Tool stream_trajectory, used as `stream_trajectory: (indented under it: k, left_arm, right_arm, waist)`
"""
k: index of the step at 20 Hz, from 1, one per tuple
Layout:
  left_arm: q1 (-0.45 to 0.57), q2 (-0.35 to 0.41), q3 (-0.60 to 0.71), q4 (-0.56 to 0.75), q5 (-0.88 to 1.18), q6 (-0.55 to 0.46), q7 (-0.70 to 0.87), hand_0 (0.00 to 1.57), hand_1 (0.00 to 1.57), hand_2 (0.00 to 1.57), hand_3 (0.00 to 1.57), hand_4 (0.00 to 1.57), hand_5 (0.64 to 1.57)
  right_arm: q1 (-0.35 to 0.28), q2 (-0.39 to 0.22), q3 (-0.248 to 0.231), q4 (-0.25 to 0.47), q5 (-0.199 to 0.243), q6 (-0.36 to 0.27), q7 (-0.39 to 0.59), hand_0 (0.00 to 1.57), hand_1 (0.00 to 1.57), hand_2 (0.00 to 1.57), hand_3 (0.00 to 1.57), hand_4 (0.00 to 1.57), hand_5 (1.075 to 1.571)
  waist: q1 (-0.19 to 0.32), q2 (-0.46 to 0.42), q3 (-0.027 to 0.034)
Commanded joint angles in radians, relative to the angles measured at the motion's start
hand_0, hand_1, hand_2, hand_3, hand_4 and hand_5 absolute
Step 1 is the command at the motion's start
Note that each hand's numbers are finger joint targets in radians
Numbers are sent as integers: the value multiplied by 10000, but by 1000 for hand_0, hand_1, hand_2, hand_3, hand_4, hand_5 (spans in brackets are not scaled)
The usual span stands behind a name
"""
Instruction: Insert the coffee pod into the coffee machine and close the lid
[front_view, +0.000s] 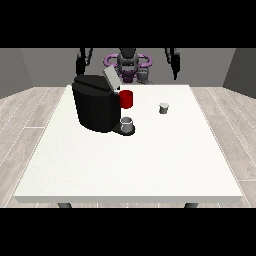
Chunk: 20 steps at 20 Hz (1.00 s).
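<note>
Grey walls (30, 70) and a pale plank floor (25, 115) surround the large white table (130, 165), which fills most of the front view; the robot (128, 62) is small at the far edge, its arms raised and held back from the tabletop.

At the view's right the hand (175, 71) hangs dark and narrow above the table's far edge, well apart from everything on it; whether its fingers are straight or curled I cannot tell, and nothing shows in it. At the view's left the hand (80, 65) is likewise raised, just above and behind the coffee machine (96, 103); its fingers cannot be made out either, and it touches nothing visible.

Nearest the right-side hand, though well below it, the coffee pod (164, 108) stands upright on the bare table, a small grey cylinder well apart from the machine; further left the black machine sits with its grey lid (111, 79) tilted up and open; a red part (126, 99) shows at the machine's front, and a grey cup (127, 124) stands below it on the machine's base.
</note>
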Motion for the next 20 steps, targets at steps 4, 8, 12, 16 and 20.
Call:
stream_trajectory:
  k: [4, 8, 12, 16, 20]
  left_arm:
    - [635, 543, -650, -490, -631, -868, -300, 0, 0, 0, 0, 0, 1571]
    - [277, 1466, -411, -64, -824, -1551, -1305, 0, 0, 0, 0, 0, 1571]
    - [-225, 1552, -494, 61, -1614, -1414, -1451, 0, 0, 0, 0, 0, 1571]
    - [-1192, 2347, 193, 1355, -1924, -1567, -1156, 0, 0, 0, 0, 0, 1571]
    - [-2493, 2960, 675, 2357, -2021, -1932, -916, 0, 0, 0, 0, 0, 1571]
  right_arm:
    - [385, 165, -222, 435, -298, 255, -721, 0, 0, 0, 0, 0, 1571]
    - [-255, 194, -362, -131, 932, -1413, -148, 0, 0, 0, 0, 0, 1571]
    - [-436, 368, -371, 616, 1326, -1713, -883, 0, 0, 0, 0, 0, 1571]
    - [-307, 326, 142, 29, 1369, -1234, -1041, 0, 0, 0, 0, 0, 1571]
    - [-1113, 625, 423, -60, 1530, -1380, -780, 0, 0, 0, 0, 0, 1571]
  waist:
    - [199, -529, -217]
    - [-93, -508, -229]
    - [49, 58, -219]
    - [-892, 520, -221]
    - [-1239, 1333, -223]
